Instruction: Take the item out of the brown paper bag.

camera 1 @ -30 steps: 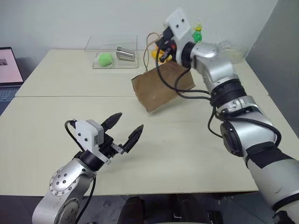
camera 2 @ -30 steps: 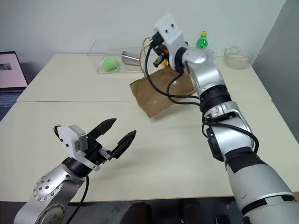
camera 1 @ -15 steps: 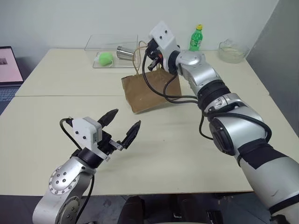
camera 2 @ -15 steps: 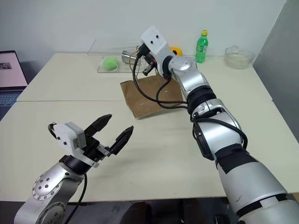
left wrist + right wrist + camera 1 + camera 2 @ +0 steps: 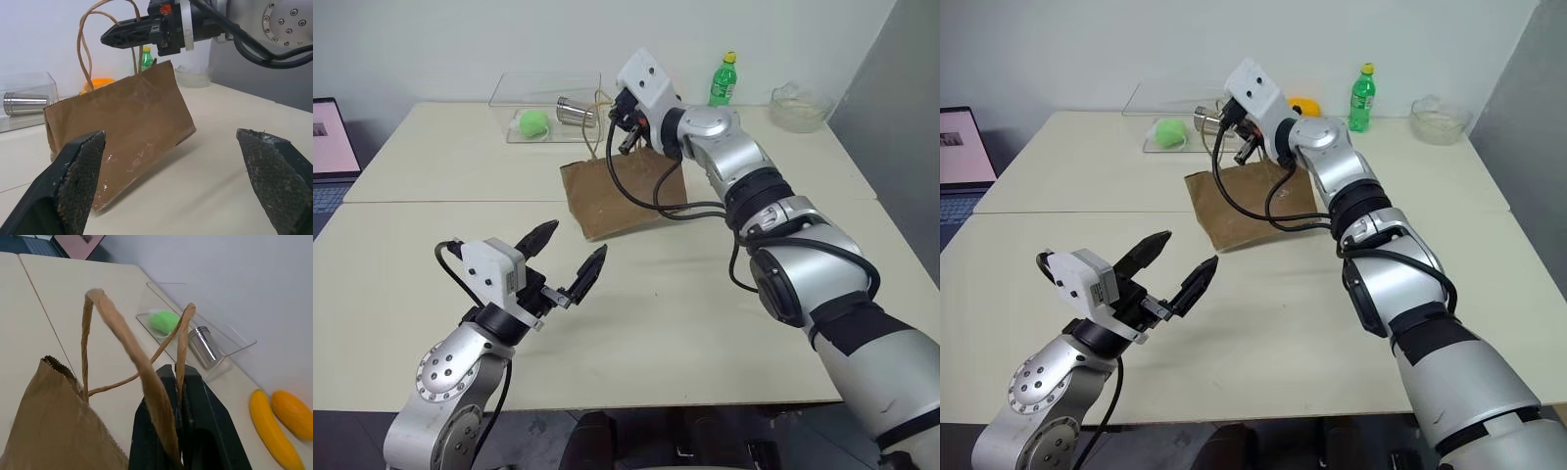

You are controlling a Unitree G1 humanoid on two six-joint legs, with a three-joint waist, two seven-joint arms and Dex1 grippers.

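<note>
Toward the back of the pale desk (image 5: 724,294), the brown paper bag (image 5: 617,196) hangs tilted from its thin tan loop handles (image 5: 146,377), its lower corner low against the desktop. Whatever sits inside is hidden by the creased kraft paper; the red squeeze bottle cannot be made out. The right end effector (image 5: 178,396) has its two black fingers pressed together on the twisted paper handles, with one strand running between them. The left end effector (image 5: 566,262) hovers nearer the front edge, well apart from the bag, its two textured black fingertips (image 5: 80,169) spread wide with nothing between them.

Behind the bag lies one clear plastic box (image 5: 548,103), holding one bright green ball (image 5: 532,122) and one ribbed metal cup (image 5: 576,111) on its side. One green soda bottle (image 5: 724,80) with a yellow cap stands upright by the wall, with one clear glass bowl (image 5: 798,106) further right. Two smooth elongated yellow-orange fruits (image 5: 279,423) lie side by side near the box. A laptop (image 5: 333,147) is cut off at the left edge.
</note>
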